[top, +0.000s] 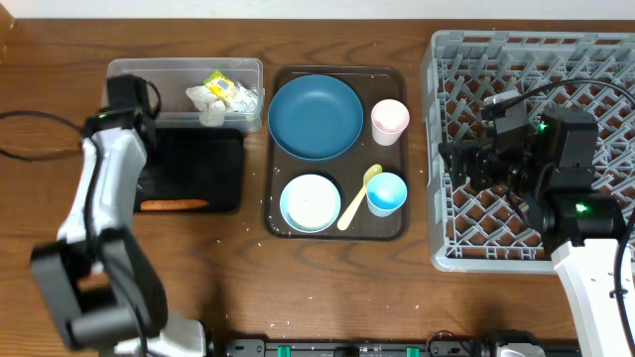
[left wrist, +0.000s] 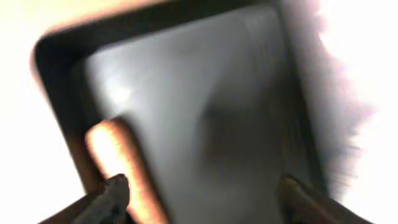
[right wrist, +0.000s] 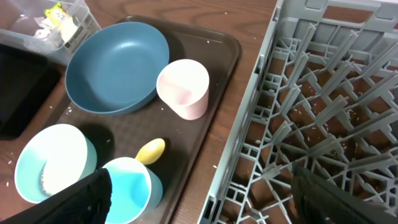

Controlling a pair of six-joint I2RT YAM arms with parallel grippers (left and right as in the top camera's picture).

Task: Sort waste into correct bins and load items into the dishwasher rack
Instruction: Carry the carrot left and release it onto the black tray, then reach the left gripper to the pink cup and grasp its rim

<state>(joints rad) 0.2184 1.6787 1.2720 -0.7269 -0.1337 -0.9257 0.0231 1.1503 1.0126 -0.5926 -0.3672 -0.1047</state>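
Directly beneath the left claw (left wrist: 204,190), spread wide and empty, the small orange sausage-like piece (left wrist: 118,155) lies in the shallow black rectangular tray (left wrist: 205,93) beside one fingertip (left wrist: 112,194); a straight lift should avoid nudging it. Far across, the right claw (right wrist: 199,186) gapes empty over the grey lattice dishwasher rack (right wrist: 323,81).

There's the sausage piece (top: 174,205) in the black tray (top: 203,164), along its near edge, the left arm (top: 104,188) above that tray's left side. The tissue (top: 205,99) and wrapper (top: 230,89) sit in the tub (top: 149,74). On the brown tray (top: 392,154): plate (top: 316,117), bowl (top: 310,202), spoon (top: 357,196), pink cup (top: 389,120), blue cup (top: 386,193). The right arm (top: 561,159) hangs over the rack (top: 437,198).
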